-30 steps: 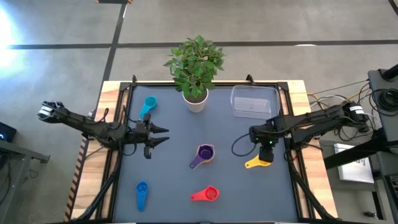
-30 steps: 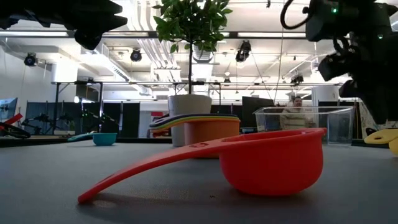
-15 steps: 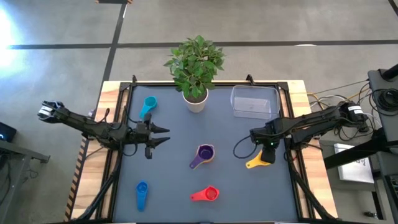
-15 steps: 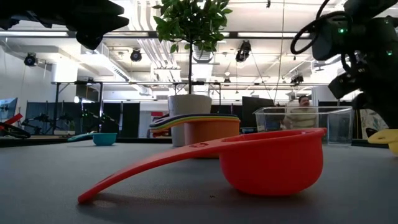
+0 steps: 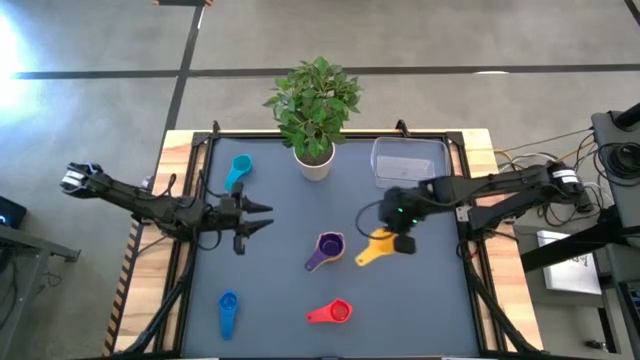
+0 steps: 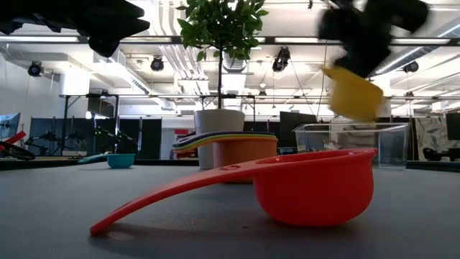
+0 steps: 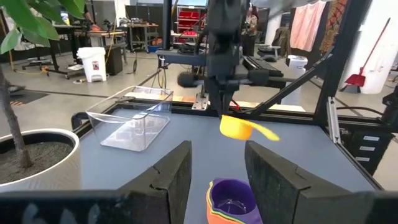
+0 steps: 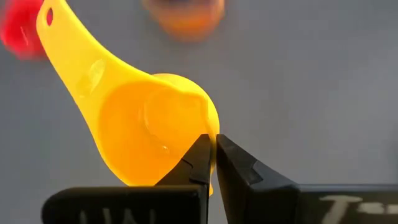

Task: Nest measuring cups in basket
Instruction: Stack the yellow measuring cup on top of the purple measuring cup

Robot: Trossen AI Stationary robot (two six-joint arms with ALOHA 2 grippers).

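My right gripper (image 5: 396, 238) is shut on the yellow cup (image 5: 372, 250), which is in the air just right of the nested stack with the purple cup on top (image 5: 330, 247). The low view shows the yellow cup (image 6: 352, 90) well above the table. The light blue cup (image 5: 238, 170), the dark blue cup (image 5: 228, 311) and the red cup (image 5: 333, 313) lie on the mat. The clear basket (image 5: 408, 162) stands at the far right. My left gripper (image 5: 265, 216) is open and waits at mid-left. My right gripper pinches the yellow cup's bowl wall at the rim (image 8: 210, 127), on the side opposite the handle (image 8: 59, 34), with one finger inside the bowl and one finger (image 8: 239, 165) outside. It comes from above. The cup is lifted clear, its handle pointing away from the fingers.
A white pot with a green plant (image 5: 314, 160) stands at the far edge, left of the basket. The raised frame (image 5: 465, 200) borders the dark mat. There is bare mat between the stack and my left gripper.
My right gripper has lifted the yellow cup off the mat and carried it toward the table's left, from near the right edge to just beside the purple-topped stack. Its fingers have closed on the cup.
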